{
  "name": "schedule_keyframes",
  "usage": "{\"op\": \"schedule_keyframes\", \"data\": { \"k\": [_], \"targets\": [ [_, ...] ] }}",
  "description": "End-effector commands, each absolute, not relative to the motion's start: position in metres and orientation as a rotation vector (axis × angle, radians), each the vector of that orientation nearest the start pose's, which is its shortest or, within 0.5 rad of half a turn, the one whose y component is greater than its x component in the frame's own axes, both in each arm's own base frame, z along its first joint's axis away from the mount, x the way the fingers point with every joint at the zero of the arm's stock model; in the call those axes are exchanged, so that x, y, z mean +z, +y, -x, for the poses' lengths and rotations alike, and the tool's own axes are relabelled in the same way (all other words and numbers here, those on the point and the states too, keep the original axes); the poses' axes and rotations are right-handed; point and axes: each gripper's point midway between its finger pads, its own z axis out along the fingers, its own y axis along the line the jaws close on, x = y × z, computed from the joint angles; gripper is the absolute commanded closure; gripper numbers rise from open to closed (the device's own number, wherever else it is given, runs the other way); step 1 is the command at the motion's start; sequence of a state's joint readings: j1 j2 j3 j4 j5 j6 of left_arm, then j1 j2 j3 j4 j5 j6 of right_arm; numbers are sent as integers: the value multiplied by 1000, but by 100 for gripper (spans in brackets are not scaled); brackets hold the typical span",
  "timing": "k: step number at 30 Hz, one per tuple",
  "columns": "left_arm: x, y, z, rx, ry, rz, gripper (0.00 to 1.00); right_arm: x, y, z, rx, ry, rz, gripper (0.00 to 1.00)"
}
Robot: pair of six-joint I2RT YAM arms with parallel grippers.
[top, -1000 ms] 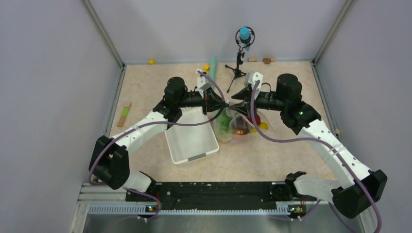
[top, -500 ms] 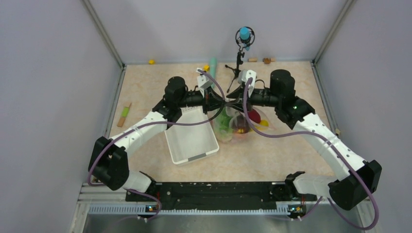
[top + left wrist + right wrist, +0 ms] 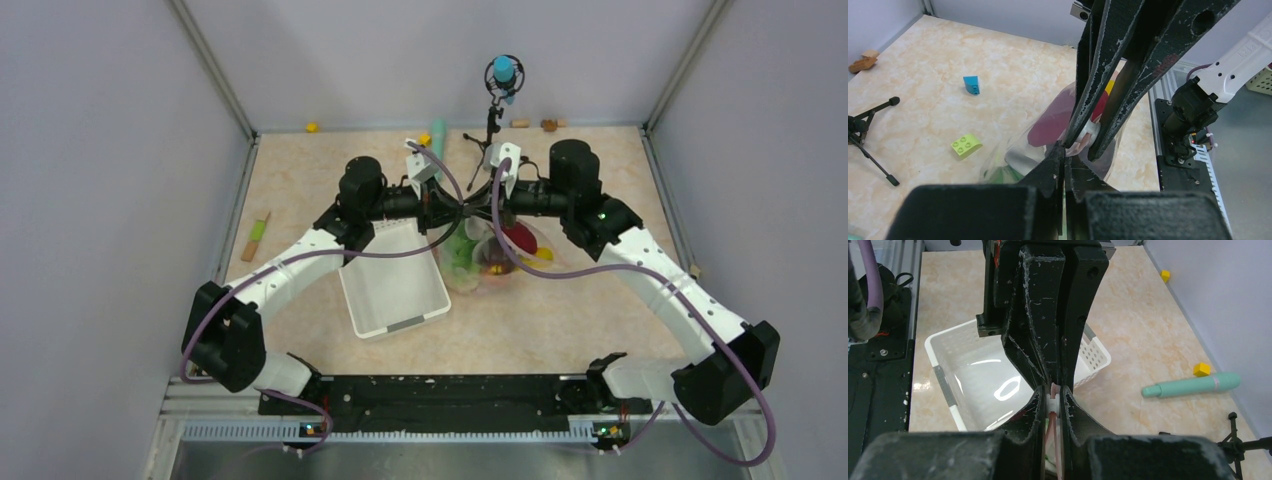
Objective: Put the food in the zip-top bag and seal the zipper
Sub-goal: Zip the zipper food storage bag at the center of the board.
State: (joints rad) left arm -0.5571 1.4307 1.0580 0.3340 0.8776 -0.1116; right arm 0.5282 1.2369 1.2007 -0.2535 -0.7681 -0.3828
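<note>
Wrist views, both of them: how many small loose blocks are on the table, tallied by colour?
yellow blocks: 2
blue block: 1
lime green block: 1
Total: 4

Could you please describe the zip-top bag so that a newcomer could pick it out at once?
On the marble-patterned table, find the middle, where the left gripper and right gripper meet. Below them, right of the white basket, sits the zip-top bag: the only clear, floppy thing, with colourful toy food showing through.
</note>
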Motion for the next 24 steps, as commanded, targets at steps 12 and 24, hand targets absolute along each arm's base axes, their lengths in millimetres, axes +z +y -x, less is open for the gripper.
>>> {"op": "schedule_keyframes", "data": {
  "k": [12, 24],
  "targets": [
    [338, -316, -294, -1122, 1382, -748, 100, 329, 273, -276, 687, 1411, 1217, 100],
    [338, -294, -306, -1028, 1426, -579, 100, 319, 249, -280, 583, 1493, 1165, 100]
  ]
}}
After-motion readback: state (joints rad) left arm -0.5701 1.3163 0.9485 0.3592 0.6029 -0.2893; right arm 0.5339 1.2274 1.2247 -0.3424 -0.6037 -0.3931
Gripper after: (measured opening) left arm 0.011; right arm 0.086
